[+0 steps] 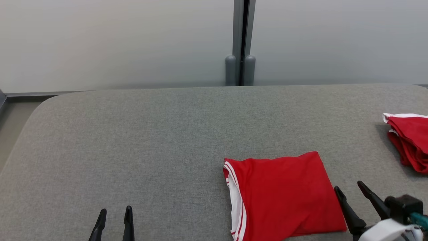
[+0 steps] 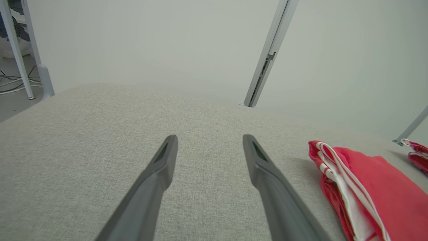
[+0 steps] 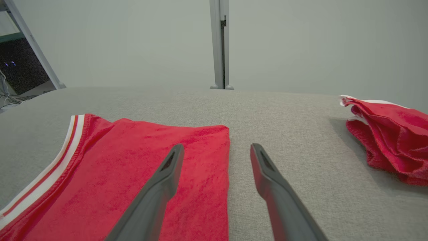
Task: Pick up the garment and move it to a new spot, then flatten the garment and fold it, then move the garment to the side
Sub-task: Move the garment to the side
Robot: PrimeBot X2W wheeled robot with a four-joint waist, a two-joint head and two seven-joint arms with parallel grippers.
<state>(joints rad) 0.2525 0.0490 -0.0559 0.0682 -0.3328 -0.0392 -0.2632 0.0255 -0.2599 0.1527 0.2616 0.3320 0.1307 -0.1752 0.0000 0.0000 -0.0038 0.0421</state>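
Garment, red w/ white-striped trim, lies folded into a rough square, flat on grey fabric table. It sits on robot's side of grey post and a bit right of it, trim edge facing left. 2nd red cloth, bunched up, sits on table further right of post, well apart from garment. R gripper is on near side of post and right of it, just beside garment's right edge; fingers spread, nothing between them. In right wrist view one finger is over garment's right edge, the other over bare table; contact w/ cloth can't tell. L gripper is left of post on near side, well apart from garment, over bare table, fingers spread, nothing held.
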